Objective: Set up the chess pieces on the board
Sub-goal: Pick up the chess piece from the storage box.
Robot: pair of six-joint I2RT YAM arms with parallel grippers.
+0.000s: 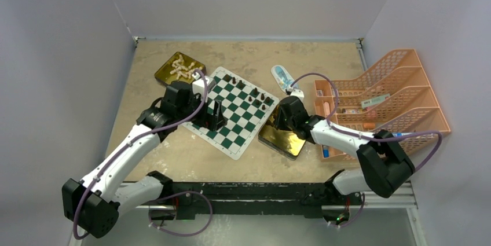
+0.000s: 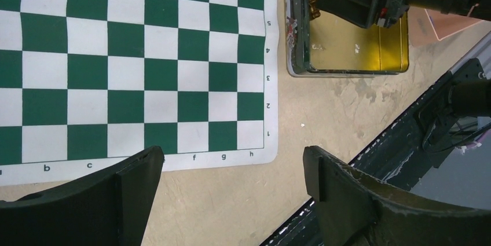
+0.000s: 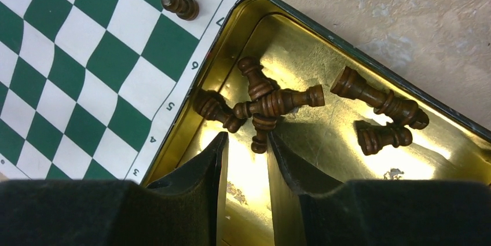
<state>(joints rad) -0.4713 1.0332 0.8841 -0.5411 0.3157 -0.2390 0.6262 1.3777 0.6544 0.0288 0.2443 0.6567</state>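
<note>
Black mounting rail (image 1: 255, 191) first, right along the near edge, with both arm bases bolted to it. Beyond it is a mottled beige tabletop (image 1: 173, 159), boxed in by plain grey-lilac walls (image 1: 58, 55). Dead centre lies the thin green-and-white checked chessboard mat (image 1: 237, 136), turned corner-on, with a handful of dark brown chess pieces (image 1: 262, 96) standing along its far right side. Just beside its right edge sits a shiny gold rectangular tin (image 1: 286, 142) holding more dark brown pieces (image 3: 278, 100), all lying flat and some crossed in a heap. Off the far left corner, a second gold tin (image 1: 168, 72) carries a pile of cream-white pieces (image 1: 184, 68). Far right, an orange plastic tiered rack (image 1: 405, 84).

Now the arms. The left arm stretches up and in, with the left gripper (image 2: 233, 156) hanging over the board's lettered edge. Its fingers are spread wide, with only bare table and border between them. The right arm folds in from the right, and the right gripper (image 3: 248, 142) noses down into the gold tin. Its jaws are drawn narrow about the foot of one fallen brown piece; whether they pinch it, I can't tell.
</note>
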